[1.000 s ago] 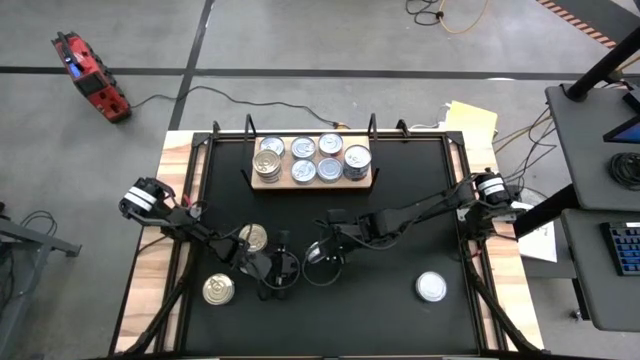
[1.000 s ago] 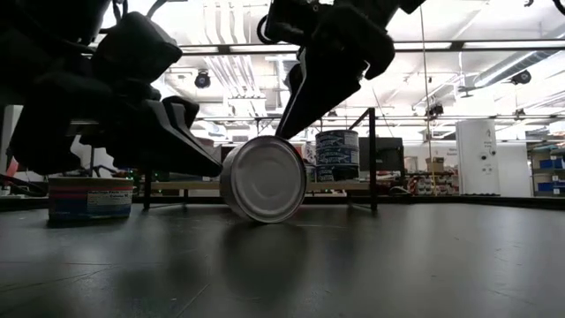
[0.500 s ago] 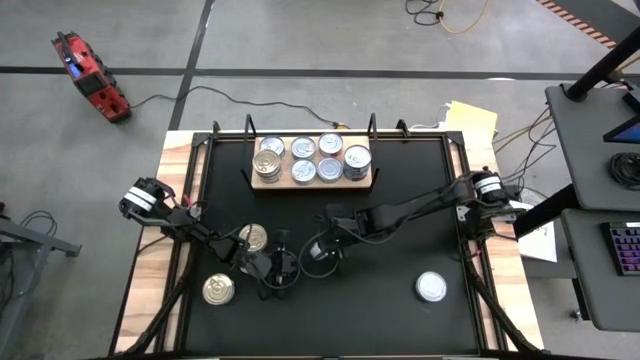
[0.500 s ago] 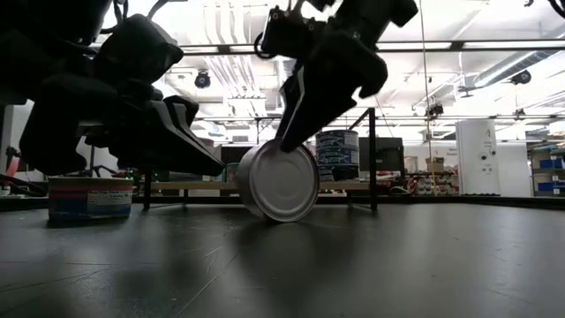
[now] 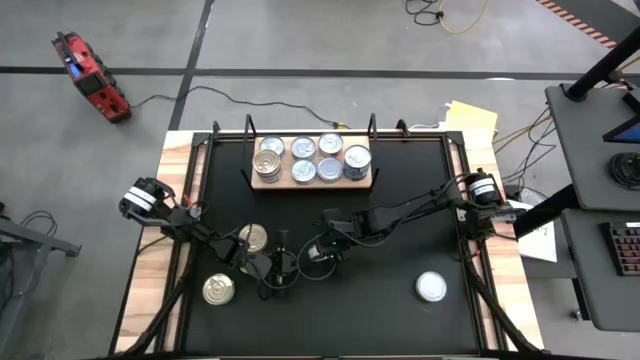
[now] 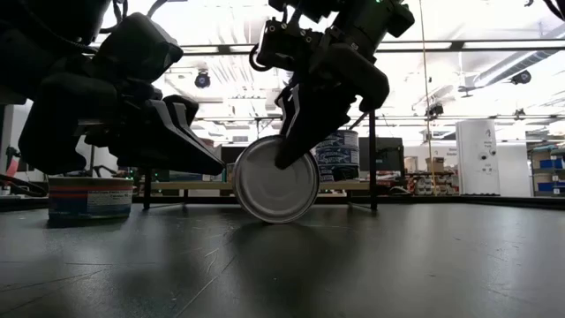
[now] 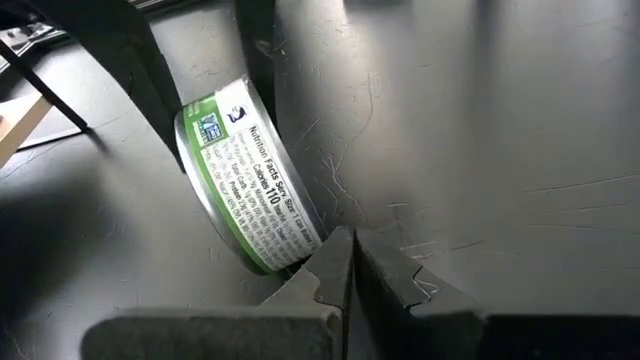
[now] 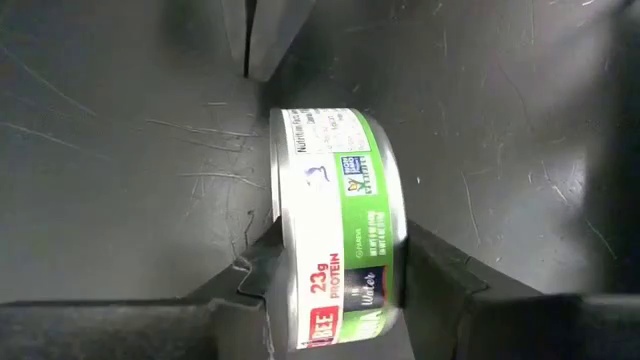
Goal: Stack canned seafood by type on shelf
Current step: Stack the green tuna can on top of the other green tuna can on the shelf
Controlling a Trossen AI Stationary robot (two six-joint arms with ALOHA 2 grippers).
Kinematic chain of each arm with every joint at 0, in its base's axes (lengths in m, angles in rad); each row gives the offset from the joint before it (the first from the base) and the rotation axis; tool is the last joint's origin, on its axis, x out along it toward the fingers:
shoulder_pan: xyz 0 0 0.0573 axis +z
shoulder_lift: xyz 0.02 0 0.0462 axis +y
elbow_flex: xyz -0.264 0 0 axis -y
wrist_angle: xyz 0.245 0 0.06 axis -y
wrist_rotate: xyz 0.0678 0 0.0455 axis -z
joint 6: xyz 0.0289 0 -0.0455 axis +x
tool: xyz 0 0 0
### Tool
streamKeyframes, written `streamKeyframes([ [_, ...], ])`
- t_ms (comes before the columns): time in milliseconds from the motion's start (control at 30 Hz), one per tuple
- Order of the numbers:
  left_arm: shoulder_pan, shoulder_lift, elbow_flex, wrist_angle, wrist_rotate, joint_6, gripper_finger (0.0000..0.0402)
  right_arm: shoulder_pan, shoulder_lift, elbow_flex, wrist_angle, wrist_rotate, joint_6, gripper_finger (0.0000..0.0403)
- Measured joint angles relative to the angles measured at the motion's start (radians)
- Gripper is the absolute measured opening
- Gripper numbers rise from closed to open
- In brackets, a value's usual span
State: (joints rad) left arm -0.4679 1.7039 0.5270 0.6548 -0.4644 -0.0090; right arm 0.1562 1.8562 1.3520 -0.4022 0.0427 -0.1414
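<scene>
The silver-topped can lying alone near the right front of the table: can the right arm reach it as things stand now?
Probably not at once: the right tool is closed around a green-labelled can standing on edge. The way to the lone can looks free.

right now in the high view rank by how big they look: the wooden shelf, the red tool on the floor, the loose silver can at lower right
1. wooden shelf
2. red tool
3. silver-topped can

All clearly differ in size.
</scene>
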Motion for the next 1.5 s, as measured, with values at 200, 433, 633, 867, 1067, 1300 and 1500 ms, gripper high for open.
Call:
streamKeyframes([
  [200, 0.0, -0.019, 0.0, -0.001, 0.0, 0.005, 0.0, 0.006, 0.0, -0.017, 0.027, 0.004, 0.054, 0.0131],
  [433, -0.001, -0.125, 0.0, -0.03, 0.0, 0.004, 0.0, 0.073, -0.086, -0.127, 0.116, 0.109, 0.23, 0.0131],
  [633, -0.023, -0.222, 0.001, -0.05, -0.012, 0.021, 0.0, 0.122, -0.181, -0.396, 0.641, 0.17, 0.361, 0.0131],
  [867, -0.078, -0.371, 0.029, -0.046, -0.121, 0.155, 0.0, 0.109, -0.224, -0.57, 1.152, 0.199, 0.438, 0.0131],
  [1067, -0.096, -0.463, 0.035, -0.048, -0.129, 0.236, 0.0, 0.099, -0.218, -0.574, 1.241, 0.198, 0.41, 0.0131],
  [1300, -0.093, -0.485, 0.047, -0.052, -0.234, 0.18, 0.0001, 0.124, -0.218, -0.574, 1.282, 0.244, 0.365, 0.0131],
  [1500, -0.098, -0.492, 0.133, -0.229, -0.252, 0.125, 0.0023, 0.124, -0.219, -0.574, 1.255, 0.278, 0.568, 0.0131],
])
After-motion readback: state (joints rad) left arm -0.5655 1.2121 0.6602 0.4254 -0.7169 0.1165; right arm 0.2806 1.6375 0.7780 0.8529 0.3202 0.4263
